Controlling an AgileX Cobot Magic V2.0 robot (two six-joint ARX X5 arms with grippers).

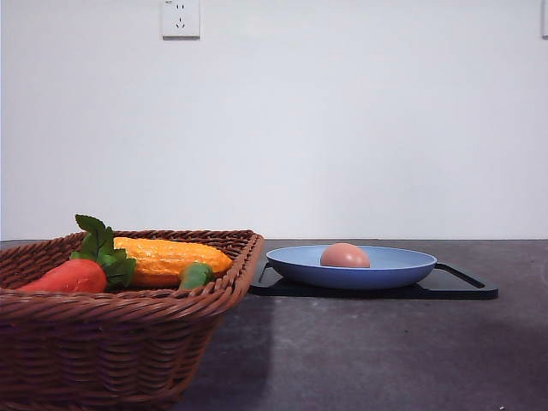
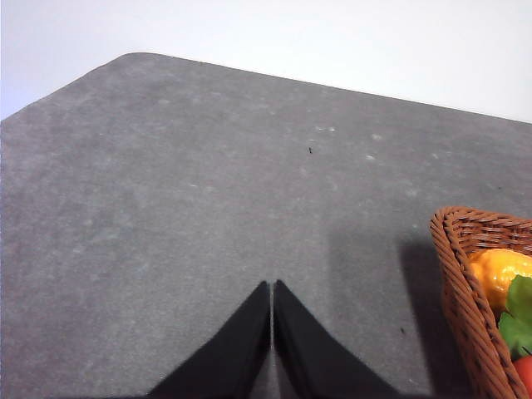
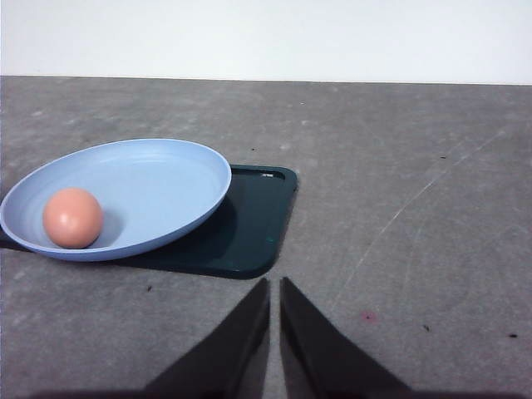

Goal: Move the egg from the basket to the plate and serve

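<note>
grey table [image 1: 360, 342], white wall behind. egg [image 3: 73, 218] lies in blue plate [image 3: 166, 179], plate on black tray [image 3: 253, 224]. basket [image 1: 111, 342] holds carrot [image 1: 68, 276], no egg. right claw [image 3: 274, 291] closed, empty, nearer plate; left claw [image 2: 272, 293] closed beside basket.

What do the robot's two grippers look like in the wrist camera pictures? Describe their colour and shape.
The left gripper and the right gripper look alike: plain matte black, each with two flat fingers tapering to narrow pointed tips. No markings or cables are visible on them.
</note>
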